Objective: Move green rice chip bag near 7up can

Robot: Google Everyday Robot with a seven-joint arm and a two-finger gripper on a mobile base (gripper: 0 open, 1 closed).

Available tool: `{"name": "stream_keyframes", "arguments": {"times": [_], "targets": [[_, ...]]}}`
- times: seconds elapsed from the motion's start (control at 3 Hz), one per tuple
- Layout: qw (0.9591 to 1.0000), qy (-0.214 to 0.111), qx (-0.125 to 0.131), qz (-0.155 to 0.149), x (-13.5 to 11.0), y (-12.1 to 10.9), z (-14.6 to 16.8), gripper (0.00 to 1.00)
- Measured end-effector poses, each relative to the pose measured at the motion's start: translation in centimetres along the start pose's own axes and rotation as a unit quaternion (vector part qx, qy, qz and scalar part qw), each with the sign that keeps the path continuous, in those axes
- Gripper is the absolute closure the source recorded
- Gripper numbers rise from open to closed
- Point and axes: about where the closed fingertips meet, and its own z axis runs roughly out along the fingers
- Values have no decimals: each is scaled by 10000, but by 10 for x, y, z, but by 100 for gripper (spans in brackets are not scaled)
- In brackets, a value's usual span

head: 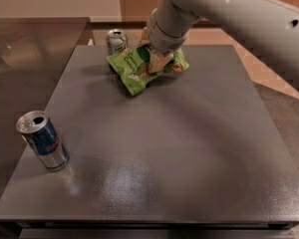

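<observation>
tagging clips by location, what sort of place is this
Probably an office kitchen or break area: a dark grey table beside a glossy counter, with a 7up can, a Red Bull can, and a green rice chip bag that the gripper is releasing near the far edge.
</observation>
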Motion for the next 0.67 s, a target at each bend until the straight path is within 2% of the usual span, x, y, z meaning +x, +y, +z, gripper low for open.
{"name": "stream_keyframes", "arguments": {"times": [0.33,0.67], "targets": [[10000,-3,-6,-8,-1,0,0,0],[10000,-3,-6,-9,-1,0,0,0]]}}
